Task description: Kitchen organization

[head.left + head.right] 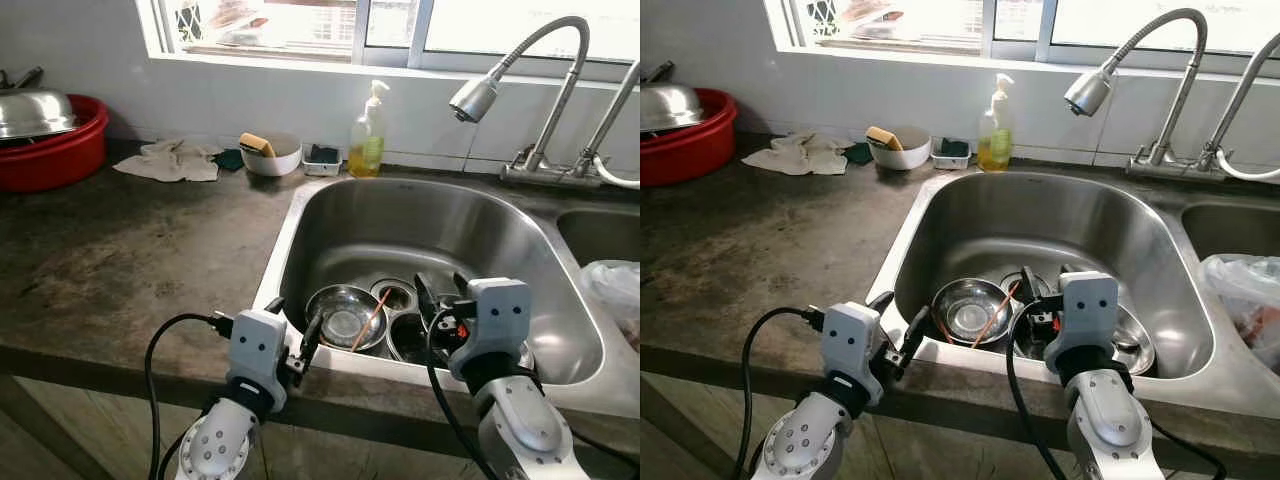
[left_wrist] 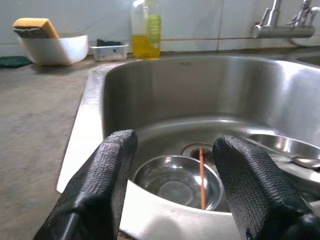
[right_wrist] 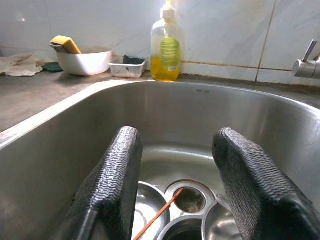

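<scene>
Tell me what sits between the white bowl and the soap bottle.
A small clear tray holding a dark scrubber sits between the white bowl and the soap bottle, seen in the left eye view.

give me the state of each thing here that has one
left claw: open, empty, at the sink's near rim
right claw: open, empty, over the sink
faucet: no water running
steel bowl: upright in the sink, a thin orange stick across it
soap bottle: upright, partly full
</scene>
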Motion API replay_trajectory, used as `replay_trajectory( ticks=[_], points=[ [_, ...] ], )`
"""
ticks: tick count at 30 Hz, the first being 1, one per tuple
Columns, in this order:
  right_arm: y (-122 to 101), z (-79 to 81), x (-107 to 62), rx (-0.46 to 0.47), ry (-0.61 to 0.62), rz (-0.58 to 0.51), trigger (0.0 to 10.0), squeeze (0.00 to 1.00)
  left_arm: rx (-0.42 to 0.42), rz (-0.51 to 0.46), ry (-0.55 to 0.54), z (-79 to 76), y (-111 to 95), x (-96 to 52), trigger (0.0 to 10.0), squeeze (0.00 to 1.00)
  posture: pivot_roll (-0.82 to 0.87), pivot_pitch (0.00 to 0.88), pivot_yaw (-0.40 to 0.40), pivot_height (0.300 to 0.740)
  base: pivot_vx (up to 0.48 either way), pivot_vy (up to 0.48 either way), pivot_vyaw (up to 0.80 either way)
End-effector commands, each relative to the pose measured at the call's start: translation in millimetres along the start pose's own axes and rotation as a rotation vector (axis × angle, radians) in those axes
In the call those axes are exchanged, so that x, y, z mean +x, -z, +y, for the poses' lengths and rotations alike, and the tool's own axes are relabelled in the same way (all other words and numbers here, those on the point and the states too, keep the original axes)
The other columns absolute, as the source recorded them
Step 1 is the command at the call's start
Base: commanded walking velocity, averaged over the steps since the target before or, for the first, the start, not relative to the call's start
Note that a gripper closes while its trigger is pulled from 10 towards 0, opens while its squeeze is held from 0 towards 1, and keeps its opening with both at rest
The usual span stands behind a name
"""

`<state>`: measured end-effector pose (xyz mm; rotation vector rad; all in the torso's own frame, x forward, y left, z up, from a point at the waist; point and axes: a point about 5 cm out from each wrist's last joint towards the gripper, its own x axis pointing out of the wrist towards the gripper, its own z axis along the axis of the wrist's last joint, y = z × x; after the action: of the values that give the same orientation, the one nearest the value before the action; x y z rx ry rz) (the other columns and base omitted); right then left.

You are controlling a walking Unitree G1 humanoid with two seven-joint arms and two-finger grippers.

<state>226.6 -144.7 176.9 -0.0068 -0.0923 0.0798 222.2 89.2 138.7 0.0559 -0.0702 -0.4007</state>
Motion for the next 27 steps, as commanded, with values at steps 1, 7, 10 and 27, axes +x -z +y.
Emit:
replay_trajectory(
  ticks=[1, 7, 10, 27],
  points=[
    [-8, -0.4, -3.3, 0.002, 0.011, -0.036, 10.0, 0.0, -0.008, -0.027, 0.023, -3.4, -6, 1.1, 10.0, 0.0, 0.04, 0.0, -0.032, 0.74, 0.0, 0.0, 0.0],
    [-13, 5.5, -2.6, 0.007, -0.008, -0.07, 10.0, 0.0, -0.016, -0.036, 0.035, -2.3, -8, 3.9, 10.0, 0.0, 0.05, 0.0, -0.032, 0.74, 0.0, 0.0, 0.0],
    [-15, 7.9, -0.8, 0.0, -0.046, -0.08, 10.0, 0.0, -0.008, -0.031, 0.05, -2.6, -8, 4.9, 10.0, 0.0, 0.06, 0.0, -0.03, 0.74, 0.0, 0.0, 0.0],
    [-9, 11.8, -5.1, -0.076, -0.24, -0.072, 10.0, 0.0, -0.006, -0.038, 0.134, -7.8, -9, 4.9, 10.0, 0.0, 0.06, 0.0, -0.021, 0.74, 0.0, 0.0, 0.07]
  ],
)
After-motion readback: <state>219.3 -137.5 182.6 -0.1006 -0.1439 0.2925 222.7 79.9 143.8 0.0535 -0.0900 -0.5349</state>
